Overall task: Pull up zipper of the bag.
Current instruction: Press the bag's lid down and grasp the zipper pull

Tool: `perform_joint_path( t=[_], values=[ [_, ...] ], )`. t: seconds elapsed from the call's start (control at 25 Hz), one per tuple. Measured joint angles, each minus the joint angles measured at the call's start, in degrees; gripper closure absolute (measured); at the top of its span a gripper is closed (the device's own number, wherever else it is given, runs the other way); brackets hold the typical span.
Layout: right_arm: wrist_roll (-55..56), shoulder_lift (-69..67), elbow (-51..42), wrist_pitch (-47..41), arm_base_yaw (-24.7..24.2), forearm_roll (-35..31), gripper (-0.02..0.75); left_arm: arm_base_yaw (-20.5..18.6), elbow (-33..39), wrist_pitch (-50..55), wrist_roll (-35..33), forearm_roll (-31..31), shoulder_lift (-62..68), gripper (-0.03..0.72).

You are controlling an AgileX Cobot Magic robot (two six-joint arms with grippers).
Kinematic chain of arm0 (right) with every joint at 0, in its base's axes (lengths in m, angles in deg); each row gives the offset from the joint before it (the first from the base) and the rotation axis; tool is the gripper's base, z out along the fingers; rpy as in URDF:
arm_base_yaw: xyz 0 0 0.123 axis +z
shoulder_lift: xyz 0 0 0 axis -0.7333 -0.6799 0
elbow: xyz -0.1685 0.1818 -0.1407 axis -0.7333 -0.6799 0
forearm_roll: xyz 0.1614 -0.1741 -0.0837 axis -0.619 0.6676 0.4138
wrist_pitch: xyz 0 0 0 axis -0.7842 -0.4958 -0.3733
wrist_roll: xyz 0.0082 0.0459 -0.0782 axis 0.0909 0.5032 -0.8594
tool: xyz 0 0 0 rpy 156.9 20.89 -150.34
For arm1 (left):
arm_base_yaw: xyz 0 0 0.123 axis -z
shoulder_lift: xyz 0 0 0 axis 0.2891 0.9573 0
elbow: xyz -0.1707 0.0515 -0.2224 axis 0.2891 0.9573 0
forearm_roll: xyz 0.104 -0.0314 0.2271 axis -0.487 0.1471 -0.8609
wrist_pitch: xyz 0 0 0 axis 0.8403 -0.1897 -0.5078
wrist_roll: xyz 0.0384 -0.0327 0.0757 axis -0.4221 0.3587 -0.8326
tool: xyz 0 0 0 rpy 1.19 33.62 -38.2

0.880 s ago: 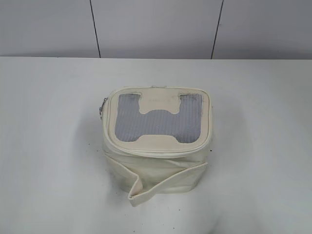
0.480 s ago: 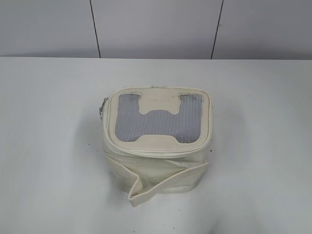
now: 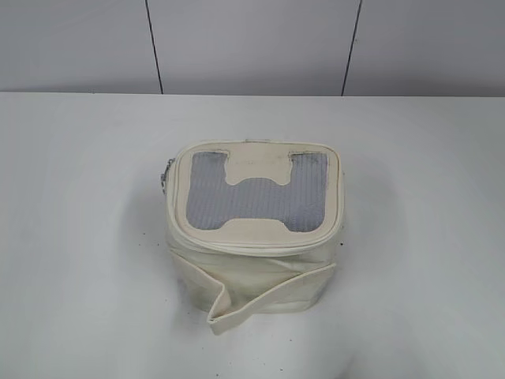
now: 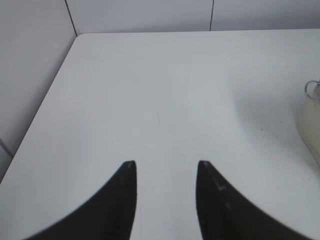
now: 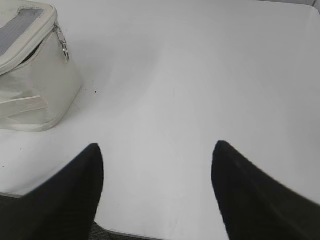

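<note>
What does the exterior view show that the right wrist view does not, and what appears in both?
Only the exterior view shows the whole bag: its cream top panel with the H-shaped grey mesh window, and the loose strap folded across the front. No arm or gripper appears there.

Only the right wrist view shows the right gripper, jaws spread open above the bare white table, apart from the bag.

Both show the cream bag on the table and metal pull hardware of the zipper hanging at a corner.

light: bright, even, diffuse | shadows: soft around bag (image 3: 254, 229) on worktop (image 3: 79, 237) | blur: claw fingers (image 4: 120, 200) out of focus, wrist views soft
</note>
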Motion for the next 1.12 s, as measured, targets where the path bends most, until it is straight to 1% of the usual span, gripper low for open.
perform_joint_path(
  t=[0.84, 1.0, 1.12],
  values=[
    [0.0, 0.0, 0.0, 0.0, 0.0, 0.0, 0.204, 0.3, 0.0, 0.0, 0.0, 0.0, 0.0, 0.379],
    [0.0, -1.0, 0.0, 0.0, 0.0, -0.1, 0.204, 2.0, 0.0, 0.0, 0.0, 4.2, 1.3, 0.402],
    [0.0, -6.7, 0.6, 1.5, 0.4, -0.1, 0.204, 2.9, -0.2, -0.2, 0.0, 6.2, 5.5, 0.42]
  ],
)
